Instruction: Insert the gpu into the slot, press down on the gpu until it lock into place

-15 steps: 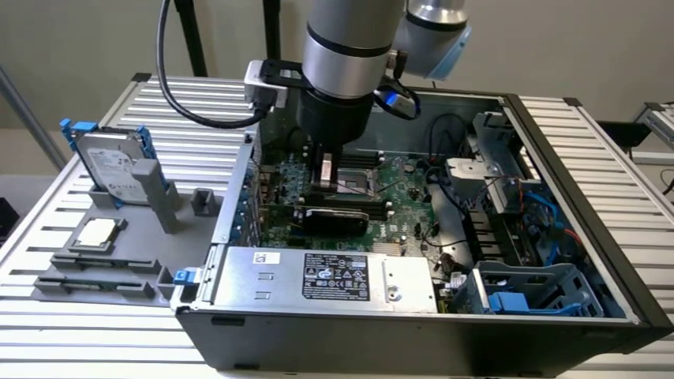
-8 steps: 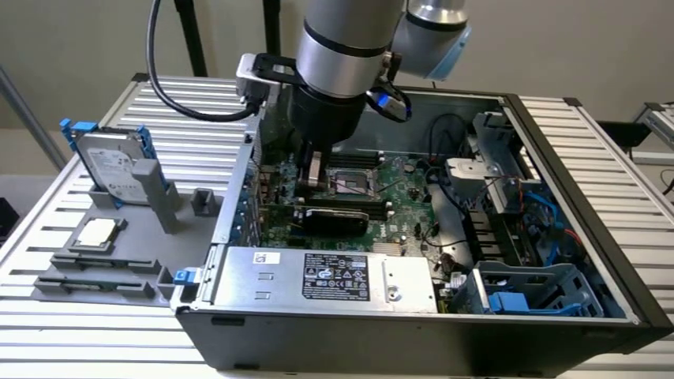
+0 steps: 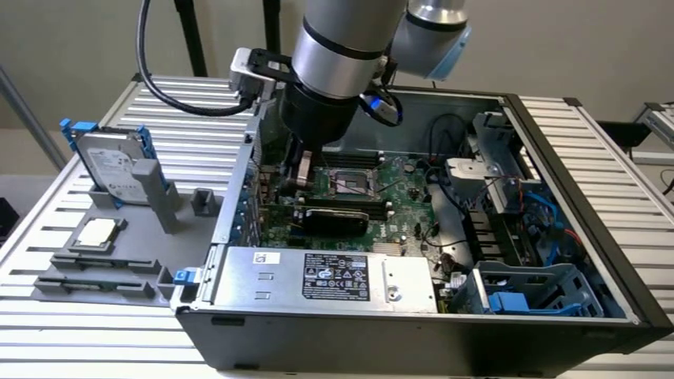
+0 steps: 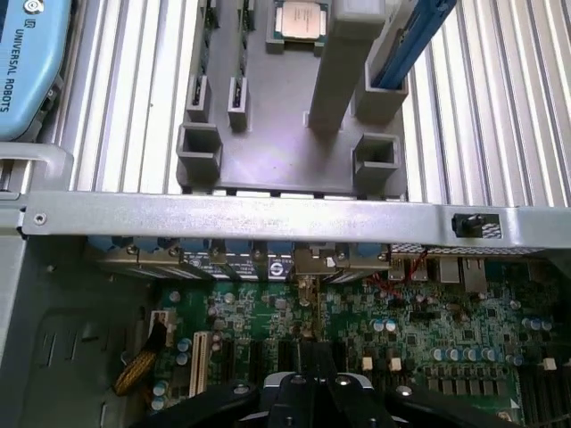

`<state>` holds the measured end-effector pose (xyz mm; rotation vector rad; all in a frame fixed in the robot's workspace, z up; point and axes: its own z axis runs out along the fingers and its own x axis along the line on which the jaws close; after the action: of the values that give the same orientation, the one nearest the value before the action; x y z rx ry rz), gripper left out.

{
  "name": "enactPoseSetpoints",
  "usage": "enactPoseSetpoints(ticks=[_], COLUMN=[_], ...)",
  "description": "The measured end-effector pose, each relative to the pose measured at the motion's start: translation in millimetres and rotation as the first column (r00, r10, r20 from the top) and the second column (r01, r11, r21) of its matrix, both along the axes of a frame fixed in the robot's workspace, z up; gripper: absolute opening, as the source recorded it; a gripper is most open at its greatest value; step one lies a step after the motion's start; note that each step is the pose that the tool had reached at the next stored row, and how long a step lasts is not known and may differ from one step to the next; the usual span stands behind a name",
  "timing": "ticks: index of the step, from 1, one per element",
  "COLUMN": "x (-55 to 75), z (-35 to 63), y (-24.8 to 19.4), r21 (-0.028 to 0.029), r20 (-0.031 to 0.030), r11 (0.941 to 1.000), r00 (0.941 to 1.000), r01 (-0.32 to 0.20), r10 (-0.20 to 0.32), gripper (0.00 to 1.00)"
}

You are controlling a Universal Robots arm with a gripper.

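Note:
The gpu (image 3: 333, 214), a flat black card, stands on edge on the green motherboard (image 3: 406, 229) inside the open computer case, below the CPU socket. The slot is hidden under it. My gripper (image 3: 301, 180) reaches down into the case from above. Its fingertips are pressed together at the card's end nearest the case's rear wall, and I cannot tell whether they touch it. In the wrist view the gripper (image 4: 312, 370) is shut, its dark fingers meeting over the motherboard (image 4: 428, 330) just inside the case wall (image 4: 268, 214).
A silver power-supply box (image 3: 327, 276) fills the case's near side. A blue drive cage (image 3: 526, 294) and cables sit at the exterior view's right. Outside the case, a grey fixture (image 3: 106, 272) on the slatted table holds a hard drive (image 3: 110, 167) and a CPU (image 3: 97, 232).

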<state>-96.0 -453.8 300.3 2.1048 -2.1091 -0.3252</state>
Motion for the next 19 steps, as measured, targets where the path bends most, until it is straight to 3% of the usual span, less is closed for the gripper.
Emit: enactPoseSetpoints(ticks=[7,12,19], x=[-22.7,-23.2,-23.6], z=[-5.0,-5.1,-5.3], y=[-0.1,-1.9,-2.5], r21=[-0.0055,-0.0066,-0.0181], r20=[-0.0064,-0.0136,-0.0148], r11=[1.0,1.0,0.9991], r00=[1.0,0.9999,0.9991], r01=[-0.002,0.001,0.039], r10=[0.002,-0.001,-0.039], gripper=[0.11,0.11,0.11])
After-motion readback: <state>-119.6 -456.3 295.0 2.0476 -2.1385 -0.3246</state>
